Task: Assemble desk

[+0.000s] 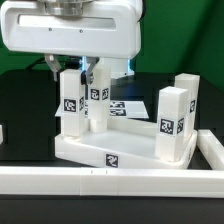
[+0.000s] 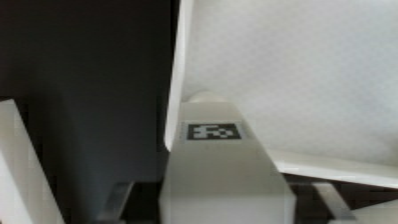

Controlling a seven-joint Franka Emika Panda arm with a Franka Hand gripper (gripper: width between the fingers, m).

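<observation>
Left leg [image 1: 70, 98]: upright in the tabletop's corner on the exterior view's left.
Fingers [image 1: 97, 78]: down around the left leg [image 1: 97, 100]; whether they grip it, I cannot tell.
Tabletop [image 1: 110, 152]: on the black bench [image 1: 25, 120], against the white rail [image 1: 120, 185].
Right legs [image 1: 172, 122]: upright.

the tabletop [image 1: 110, 150] is plain white, with one small black-and-white square tag on its front rim, and the legs [image 1: 172, 124] standing on it are white blocks, each bearing a black-and-white square tag. the rail border [image 1: 120, 182] in front is white too. the table surface [image 1: 25, 120] is black. the robot arm's housing [image 1: 70, 25] is white. in the wrist view a white leg [image 2: 217, 160] shows a small black-and-white tag against dark ground
</observation>
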